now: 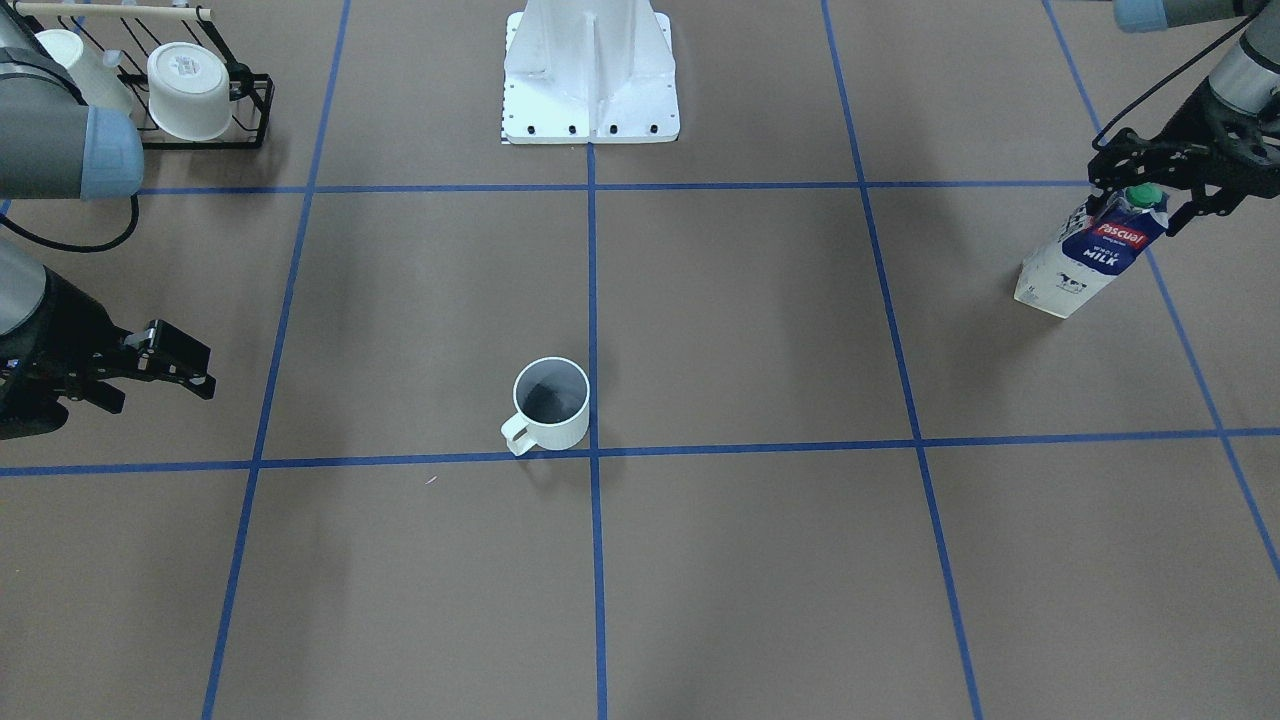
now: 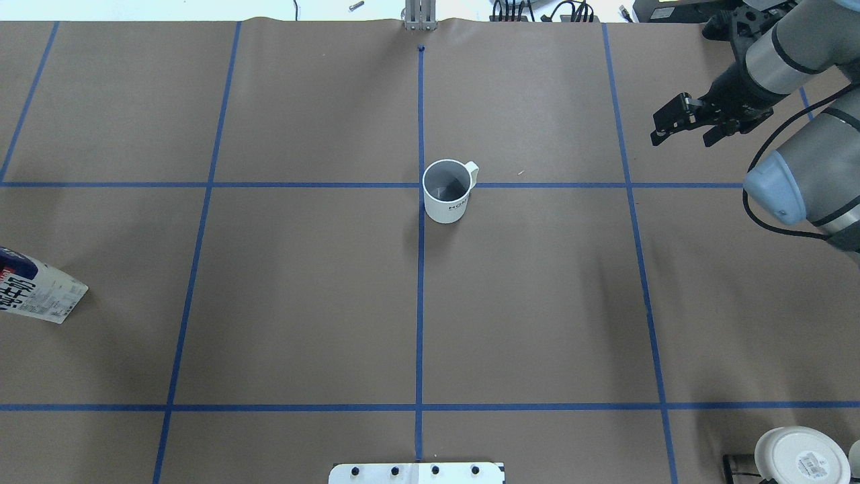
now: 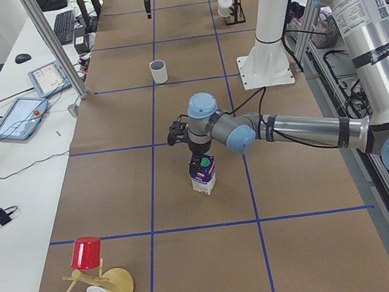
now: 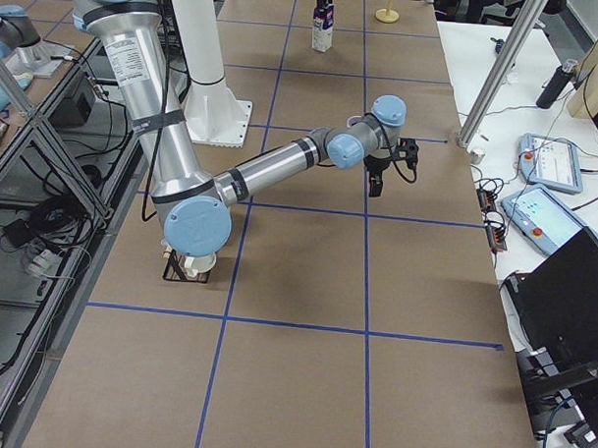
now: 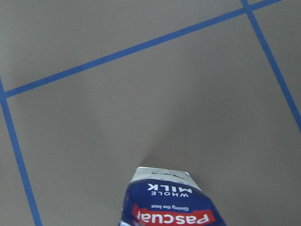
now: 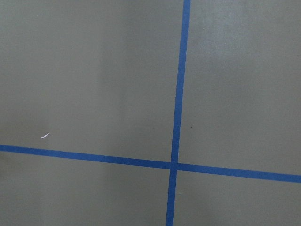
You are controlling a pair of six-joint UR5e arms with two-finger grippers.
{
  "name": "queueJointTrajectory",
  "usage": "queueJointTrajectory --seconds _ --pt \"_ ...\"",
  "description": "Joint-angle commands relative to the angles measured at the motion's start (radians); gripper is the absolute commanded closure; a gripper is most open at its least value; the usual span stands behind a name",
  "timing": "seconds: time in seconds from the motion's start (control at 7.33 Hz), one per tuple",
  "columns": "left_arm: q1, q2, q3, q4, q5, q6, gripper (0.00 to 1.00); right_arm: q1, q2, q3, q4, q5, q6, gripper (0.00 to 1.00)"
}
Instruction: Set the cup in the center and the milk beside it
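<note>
At the center (image 1: 594,452) stands the cup (image 1: 550,405). Far to its left, the left gripper (image 1: 1142,200) hangs open around the top of the milk (image 1: 1090,255), apparently to carry it over. The right gripper (image 1: 200,368) hangs spread and empty.

light: bright, even, overhead | shadows: soft, faint, by cup (image 1: 550,405) | focus: sharp in all views

Brown table (image 1: 760,560) crossed by blue tape lines (image 1: 598,560).
</note>
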Motion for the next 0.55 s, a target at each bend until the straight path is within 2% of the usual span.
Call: queueJointTrajectory --seconds 0.0,0.14,0.27,0.41 --pt "0.002 -0.001 0.006 0.003 0.001 0.002 0.08 -0.002 0.000 0.000 -0.001 0.001 0.001 0.00" --pt "0.002 -0.001 0.014 0.003 0.001 0.002 0.27 -0.002 0.000 0.000 -0.001 0.001 0.001 0.00" --pt "0.002 -0.002 0.014 0.003 -0.007 -0.001 0.77 -0.002 0.000 0.002 -0.001 0.001 0.001 0.00" --pt "0.000 -0.004 0.012 0.006 -0.010 -0.002 1.00 -0.002 0.000 0.002 -0.001 0.001 0.001 0.00"
